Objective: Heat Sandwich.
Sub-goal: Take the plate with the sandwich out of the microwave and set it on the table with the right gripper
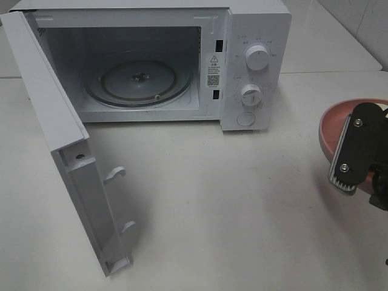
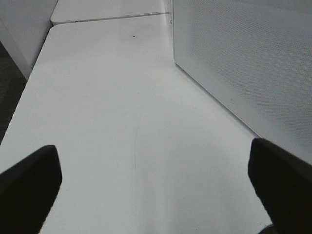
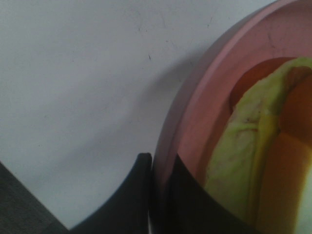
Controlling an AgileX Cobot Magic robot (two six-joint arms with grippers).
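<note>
The sandwich (image 3: 243, 146) lies in a round pink plate (image 3: 204, 97); the right wrist view shows only its pale yellow-green filling and some orange. My right gripper (image 3: 158, 163) is shut on the plate's rim, one finger inside and one outside. In the high view the plate (image 1: 334, 124) is at the table's right edge with my right gripper (image 1: 348, 163) over it, hiding the sandwich. The white microwave (image 1: 254, 36) stands at the back with its door (image 1: 54, 121) swung open to the left and its glass turntable (image 1: 139, 82) bare. My left gripper (image 2: 153, 180) is open and empty above the table.
The open door juts forward over the left part of the table (image 1: 212, 200); its perforated outer face (image 2: 243, 58) is close beside my left gripper. The microwave's two knobs (image 1: 257, 59) face front. The left arm is out of the high view.
</note>
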